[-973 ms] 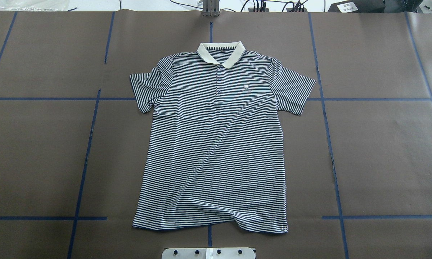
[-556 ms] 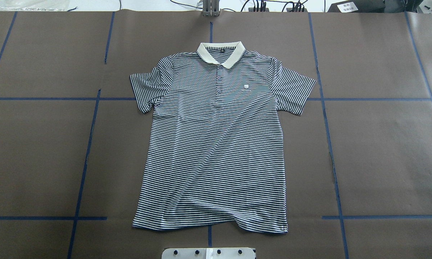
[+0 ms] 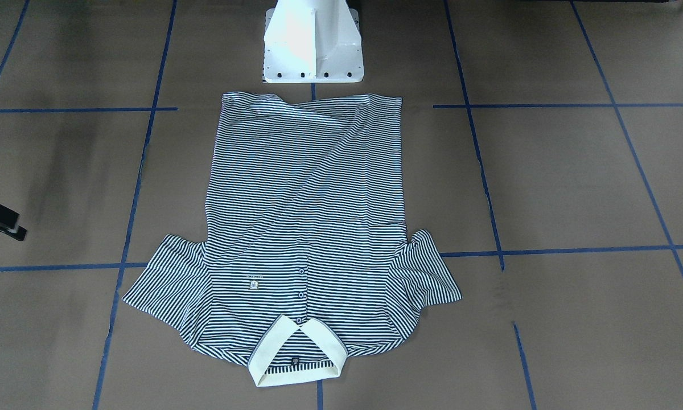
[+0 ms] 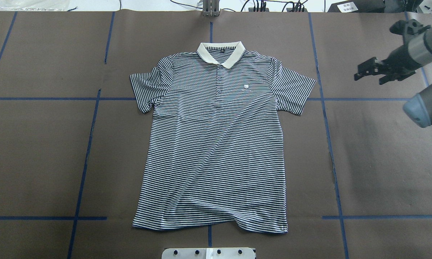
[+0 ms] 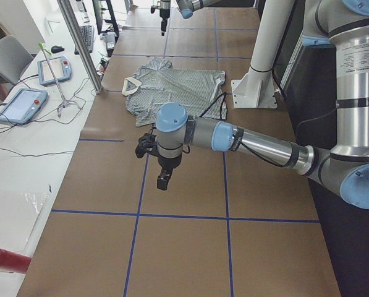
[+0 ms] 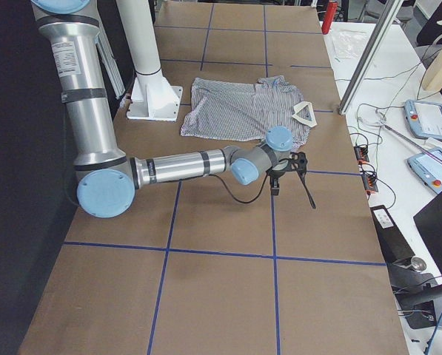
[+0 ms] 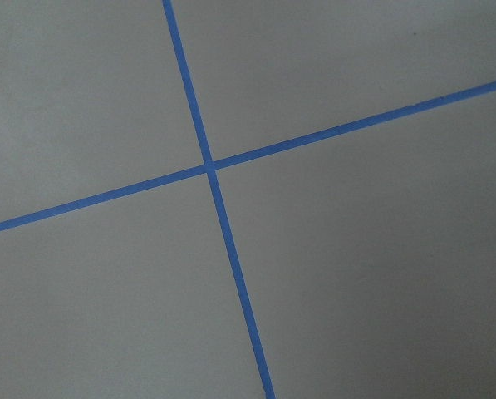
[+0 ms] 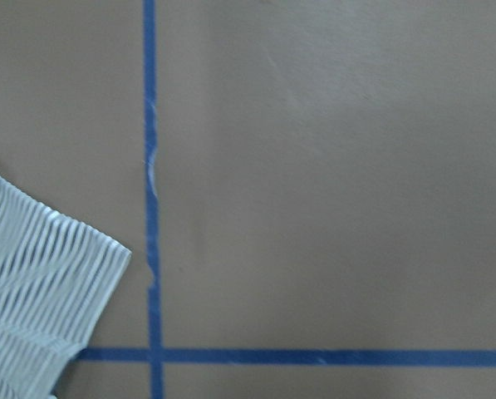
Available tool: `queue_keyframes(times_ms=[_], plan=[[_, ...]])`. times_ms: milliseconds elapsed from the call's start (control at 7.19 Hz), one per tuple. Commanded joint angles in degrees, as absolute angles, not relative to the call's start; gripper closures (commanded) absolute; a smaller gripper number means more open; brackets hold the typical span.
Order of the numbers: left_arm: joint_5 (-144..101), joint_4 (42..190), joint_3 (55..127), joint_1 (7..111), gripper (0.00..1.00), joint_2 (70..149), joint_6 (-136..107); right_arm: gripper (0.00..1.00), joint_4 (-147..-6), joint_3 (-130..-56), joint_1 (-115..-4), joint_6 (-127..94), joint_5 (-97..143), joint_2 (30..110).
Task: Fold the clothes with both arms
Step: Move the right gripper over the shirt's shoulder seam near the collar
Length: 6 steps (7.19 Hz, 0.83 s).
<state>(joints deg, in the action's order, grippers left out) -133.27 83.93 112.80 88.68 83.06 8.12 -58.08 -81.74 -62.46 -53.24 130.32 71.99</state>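
Note:
The striped polo shirt (image 4: 216, 144) lies flat and face up in the middle of the table, its cream collar (image 4: 221, 54) at the far edge. It also shows in the front view (image 3: 307, 216) and both side views (image 5: 172, 86) (image 6: 235, 111). My right gripper (image 4: 368, 78) hovers off the shirt's right sleeve with its fingers apart and nothing between them. The right wrist view shows that sleeve's corner (image 8: 31, 291). My left gripper (image 5: 162, 178) hangs over bare table well to the shirt's left. It shows only in the left side view, empty, so I cannot tell whether it is open or closed.
The white pedestal base (image 3: 313, 45) stands just behind the shirt's hem. Blue tape lines (image 7: 210, 166) grid the brown table cover. Teach pendants (image 5: 20, 105) (image 6: 428, 118), cables and a metal post (image 5: 79, 43) line the far table edge.
My right arm and gripper have come into the overhead view from the upper right. The shirt has not moved.

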Motion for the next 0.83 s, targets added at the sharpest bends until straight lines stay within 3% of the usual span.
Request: queue_keyframes(times_ms=[0, 278, 695], plan=[[-133.59, 83.94, 113.55, 88.68, 0.0, 83.06, 8.0, 0.08, -55.9, -74.38, -55.48, -67.37, 122.38, 61.47], [-133.59, 83.94, 114.25, 88.68, 0.0, 83.06, 7.91, 0.24, -55.9, -70.68, -54.76, -71.79, 121.38, 58.11], [-133.68, 83.85, 114.78, 88.68, 0.0, 83.06, 7.91, 0.27, -55.99, -67.85, -53.8, -71.81, 118.48, 57.65]])
